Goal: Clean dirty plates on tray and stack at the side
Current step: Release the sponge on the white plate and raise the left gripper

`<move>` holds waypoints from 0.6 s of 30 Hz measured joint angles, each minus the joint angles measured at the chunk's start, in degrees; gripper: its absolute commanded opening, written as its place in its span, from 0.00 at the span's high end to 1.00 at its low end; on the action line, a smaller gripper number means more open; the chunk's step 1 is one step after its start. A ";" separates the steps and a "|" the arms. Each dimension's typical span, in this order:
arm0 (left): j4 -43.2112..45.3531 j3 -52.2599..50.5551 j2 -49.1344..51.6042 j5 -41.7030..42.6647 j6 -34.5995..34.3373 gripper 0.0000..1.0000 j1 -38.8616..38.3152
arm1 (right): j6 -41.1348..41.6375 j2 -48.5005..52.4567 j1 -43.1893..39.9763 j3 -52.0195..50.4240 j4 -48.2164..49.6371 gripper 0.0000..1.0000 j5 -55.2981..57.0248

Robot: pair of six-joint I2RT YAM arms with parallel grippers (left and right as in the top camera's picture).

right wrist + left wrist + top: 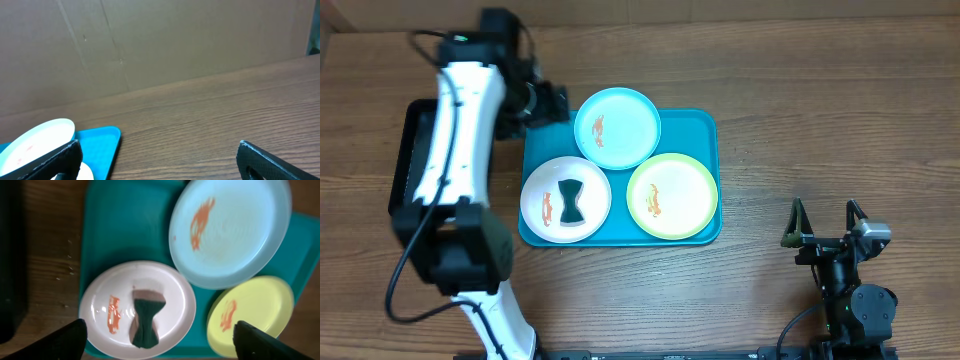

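The teal tray [703, 126] holds three plates, each with an orange-red smear: light blue [630, 125] at the back, white [535, 192] front left, yellow-green [685, 190] front right. A dark green sponge [570, 202] lies on the white plate. My left gripper [552, 103] hovers open and empty over the tray's back left corner. In the left wrist view its fingers [160, 335] frame the white plate [165, 287] and sponge [145, 317], with the blue plate [240, 235], yellow-green plate [260, 305] and tray [125, 225] beyond. My right gripper [825, 222] is open and empty, right of the tray.
A black rectangular tray [408, 165] lies left of the teal tray, partly under my left arm. The right wrist view shows open fingers [160, 160] over bare wood, the teal tray's corner [102, 142], a pale plate edge [35, 140] and a cardboard wall [150, 40].
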 measured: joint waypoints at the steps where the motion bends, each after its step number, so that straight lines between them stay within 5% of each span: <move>1: 0.17 1.40 -0.74 0.02 -1.57 0.00 1.31 | 0.00 0.00 0.00 0.00 0.20 0.00 0.55; 8: -1.55 3.69 -4.37 -0.26 -8.66 0.00 9.33 | 4.72 0.04 0.00 0.00 6.64 0.00 -3.58; 15: -2.93 3.67 -4.28 -0.22 -9.99 0.00 9.27 | 8.55 -0.04 0.00 0.50 36.52 0.00 -10.01; 18: -2.89 3.67 -4.28 -0.20 -10.14 0.00 9.27 | 7.85 0.74 0.00 4.68 34.25 0.00 -10.01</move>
